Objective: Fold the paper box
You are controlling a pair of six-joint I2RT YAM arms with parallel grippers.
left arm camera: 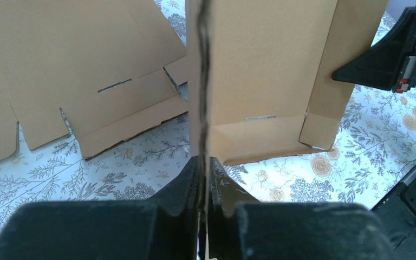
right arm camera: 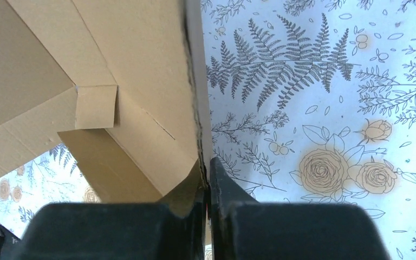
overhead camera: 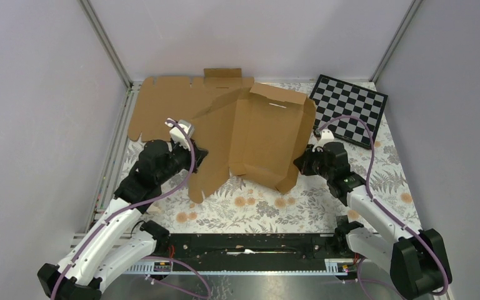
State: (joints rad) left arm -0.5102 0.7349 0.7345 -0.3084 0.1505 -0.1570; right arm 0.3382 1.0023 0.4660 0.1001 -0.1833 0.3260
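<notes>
Brown cardboard paper box (overhead camera: 269, 134) sits mid bench (overhead camera: 256, 209); your left pincer (left arm camera: 203, 170) clamps its left panel, your right pincer (right arm camera: 206, 170) its right wall.

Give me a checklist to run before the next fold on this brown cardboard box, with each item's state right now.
1. Left fingers gripping the brown corrugated cardboard paper box: ok, closed on an edge at its left side.
2. Right fingers gripping it: ok, closed on the right wall's edge.
3. Right wall raised: ok.
4. Small corner tab turned inward: ok. Whether it is locked in place: cannot tell.
5. Flat brown cardboard sheet clear of the box: cannot tell. The two overlap in the top view.
6. Black-and-white checkerboard clear of the box: cannot tell. It lies very near the box's far right corner.
</notes>
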